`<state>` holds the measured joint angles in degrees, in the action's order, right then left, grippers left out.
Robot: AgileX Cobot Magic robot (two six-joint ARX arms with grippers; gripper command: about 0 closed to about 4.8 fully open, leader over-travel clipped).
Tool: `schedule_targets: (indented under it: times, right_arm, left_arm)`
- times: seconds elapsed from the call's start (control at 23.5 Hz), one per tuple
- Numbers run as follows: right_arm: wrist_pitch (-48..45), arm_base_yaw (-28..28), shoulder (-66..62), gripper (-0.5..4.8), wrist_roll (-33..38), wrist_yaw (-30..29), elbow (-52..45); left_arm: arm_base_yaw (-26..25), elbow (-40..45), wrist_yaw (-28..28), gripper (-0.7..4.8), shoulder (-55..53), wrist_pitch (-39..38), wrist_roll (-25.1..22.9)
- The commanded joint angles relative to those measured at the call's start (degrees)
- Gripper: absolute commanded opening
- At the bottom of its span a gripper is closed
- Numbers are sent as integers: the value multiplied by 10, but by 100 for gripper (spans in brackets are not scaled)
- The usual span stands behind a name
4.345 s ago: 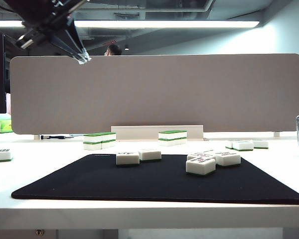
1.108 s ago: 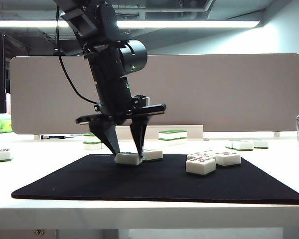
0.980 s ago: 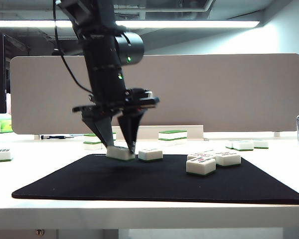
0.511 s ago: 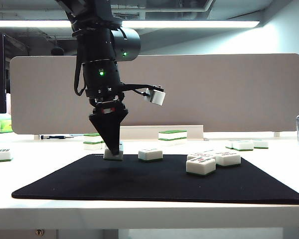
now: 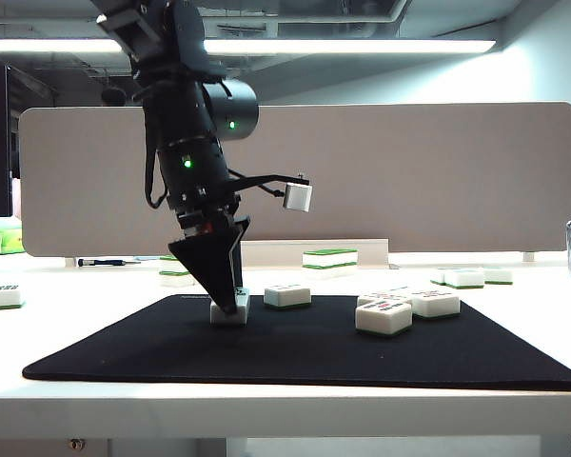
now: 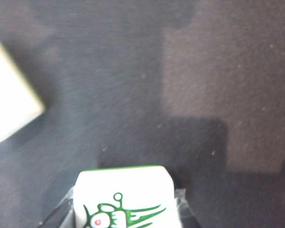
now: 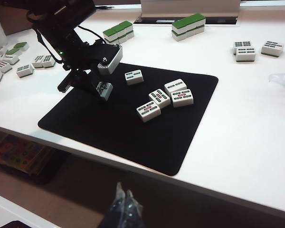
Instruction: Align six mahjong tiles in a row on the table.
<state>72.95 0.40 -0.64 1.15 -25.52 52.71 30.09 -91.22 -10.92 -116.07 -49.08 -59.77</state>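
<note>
Fingertips of the left end effector (image 5: 230, 303) pinch one tile (image 5: 230, 310) by its sides on the black mat (image 5: 305, 357), face up. Small, hard and slick, it probably wants a square side grip. Its long axis is unclear. The right end effector (image 7: 125, 203), pressed together, hangs off the desk (image 7: 247, 123).
</note>
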Motion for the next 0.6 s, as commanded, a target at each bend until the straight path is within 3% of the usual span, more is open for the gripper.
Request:
schedule_targets:
  times: [0.04, 0.09, 0.17, 0.21, 0.38, 0.51, 0.6]
  right_arm:
    - [-7, 1, 7, -1, -1, 0, 2]
    - [-7, 1, 7, -1, -1, 0, 2]
    - [-7, 1, 7, -1, -1, 0, 2]
    - [-7, 1, 7, -1, -1, 0, 2]
    - [-8, 1, 7, -1, -1, 1, 2]
    - [-8, 1, 7, -1, -1, 1, 2]
    - [-7, 1, 7, -1, -1, 1, 2]
  left_arm:
    - [2, 1, -9, 184, -4, -4, -2]
    - [2, 1, -9, 191, -4, -4, -2]
    - [2, 1, -21, 312, -4, -4, 3]
    - [2, 1, -26, 339, -4, -4, 3]
    - [2, -1, -28, 342, -2, -7, 17]
    - [4, -5, -31, 341, 22, 6, 114]
    - [4, -15, -33, 341, 23, 32, 228]
